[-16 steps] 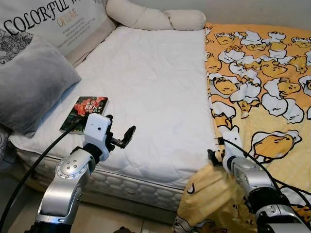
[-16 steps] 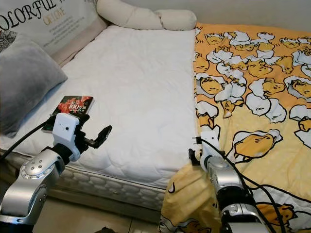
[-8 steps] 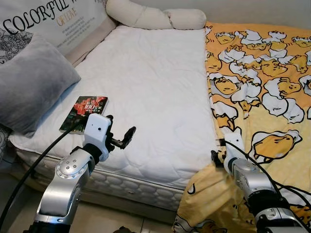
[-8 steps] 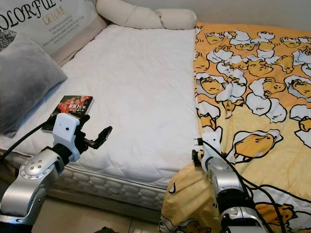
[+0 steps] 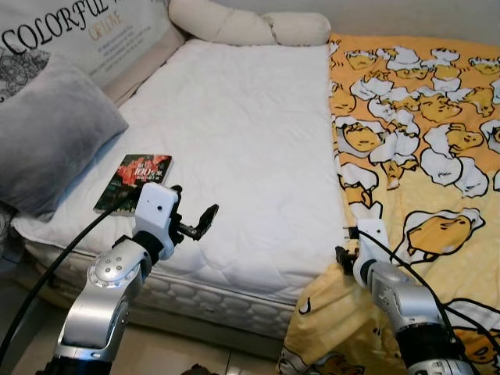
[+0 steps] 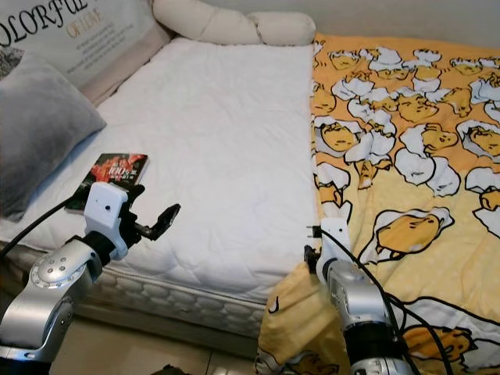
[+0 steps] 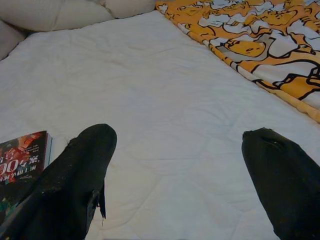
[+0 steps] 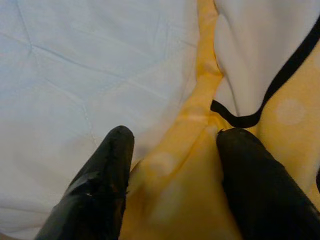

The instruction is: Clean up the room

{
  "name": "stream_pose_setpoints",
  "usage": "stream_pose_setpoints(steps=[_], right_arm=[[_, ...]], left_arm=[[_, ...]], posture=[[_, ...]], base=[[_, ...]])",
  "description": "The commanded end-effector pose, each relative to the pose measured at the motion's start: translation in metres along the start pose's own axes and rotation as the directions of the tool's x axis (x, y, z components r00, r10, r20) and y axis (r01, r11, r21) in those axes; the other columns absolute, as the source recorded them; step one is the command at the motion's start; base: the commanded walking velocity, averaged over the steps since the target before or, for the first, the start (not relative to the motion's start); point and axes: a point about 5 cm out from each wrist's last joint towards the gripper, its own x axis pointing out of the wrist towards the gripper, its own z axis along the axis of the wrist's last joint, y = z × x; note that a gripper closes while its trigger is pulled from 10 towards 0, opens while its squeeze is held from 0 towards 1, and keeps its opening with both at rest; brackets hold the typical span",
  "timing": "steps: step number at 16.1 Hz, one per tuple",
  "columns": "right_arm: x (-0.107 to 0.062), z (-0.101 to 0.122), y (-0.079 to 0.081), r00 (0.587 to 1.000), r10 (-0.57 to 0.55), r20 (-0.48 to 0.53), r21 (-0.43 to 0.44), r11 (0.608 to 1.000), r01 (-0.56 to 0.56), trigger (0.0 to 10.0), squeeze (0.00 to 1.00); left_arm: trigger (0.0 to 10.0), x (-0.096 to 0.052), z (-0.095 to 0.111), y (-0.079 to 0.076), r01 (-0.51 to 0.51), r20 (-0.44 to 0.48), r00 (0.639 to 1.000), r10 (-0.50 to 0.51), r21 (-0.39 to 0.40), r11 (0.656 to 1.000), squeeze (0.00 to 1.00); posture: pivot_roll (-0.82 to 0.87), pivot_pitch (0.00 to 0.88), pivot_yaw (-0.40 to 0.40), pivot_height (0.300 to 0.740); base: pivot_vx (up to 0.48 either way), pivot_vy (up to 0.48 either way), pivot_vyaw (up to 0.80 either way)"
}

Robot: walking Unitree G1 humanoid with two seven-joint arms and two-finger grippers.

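Observation:
A yellow blanket (image 5: 422,141) printed with cartoon figures covers the right half of the bed, and its near corner hangs over the bed's front edge. My right gripper (image 8: 175,135) sits at the blanket's left edge near the front of the mattress (image 5: 242,133), with its fingers open around a fold of the yellow fabric. My left gripper (image 5: 195,219) hovers open over the front left of the white mattress and holds nothing. Just beside it, on the sheet, lies a dark book (image 5: 134,181) with a red cover picture.
A grey pillow (image 5: 47,141) rests at the left edge of the bed, beside the book. A lettered cushion (image 5: 78,31) and a cream bolster (image 5: 250,27) line the head end. Bare floor (image 5: 172,351) shows below the mattress front.
My right arm has shifted slightly nearer along the blanket's edge. The left arm and the book have not moved.

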Motion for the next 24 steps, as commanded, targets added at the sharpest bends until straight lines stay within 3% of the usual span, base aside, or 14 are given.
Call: stream_pose_setpoints(steps=[1,13,16,19,22,23,24], right_arm=[[-0.001,-0.004,0.002,1.000,0.008,-0.016,0.020,1.000,-0.007,0.0,0.00],[0.000,-0.002,0.001,0.999,0.048,-0.002,0.082,0.995,-0.047,0.0,0.00],[-0.008,0.021,0.000,0.989,0.120,0.093,0.088,0.988,-0.128,0.0,0.00],[-0.020,0.055,0.025,0.932,0.307,0.192,0.026,0.948,-0.317,0.0,0.00],[-0.022,0.056,0.047,0.905,0.394,0.162,-0.046,0.919,-0.392,0.0,0.00],[-0.022,0.056,0.047,0.905,0.394,0.162,-0.046,0.919,-0.392,0.0,0.00],[-0.027,0.052,0.063,0.887,0.439,0.146,-0.081,0.898,-0.432,0.0,0.00]], left_arm=[[10.0,-0.001,0.001,-0.001,0.012,0.000,1.000,-0.012,0.018,1.000,0.00],[10.0,-0.001,0.002,0.002,0.014,0.002,1.000,-0.014,0.029,0.999,0.00],[10.0,-0.003,0.002,0.003,0.014,0.002,1.000,-0.014,0.029,0.999,0.00],[10.0,-0.003,0.002,0.004,0.020,-0.004,1.000,-0.019,0.033,0.999,0.00],[10.0,-0.004,0.002,0.005,0.020,-0.005,1.000,-0.019,0.036,0.999,0.00],[10.0,-0.004,0.002,0.005,0.020,-0.005,1.000,-0.019,0.036,0.999,0.00],[10.0,-0.006,0.001,0.005,0.015,-0.010,1.000,-0.015,0.036,0.999,0.00]], posture=[[-0.03,0.000,0.029,0.740],[-0.02,0.000,0.026,0.740],[-0.02,0.000,0.027,0.740],[-0.02,0.000,0.030,0.740],[-0.02,0.000,0.030,0.740],[-0.02,0.000,0.030,0.740],[-0.02,0.000,0.027,0.740]], base=[[0.000,0.000,0.00],[0.000,0.000,0.00],[0.000,0.000,0.00],[0.000,0.000,0.00],[0.000,0.000,0.00],[0.000,0.000,0.00],[0.000,0.000,0.00]])
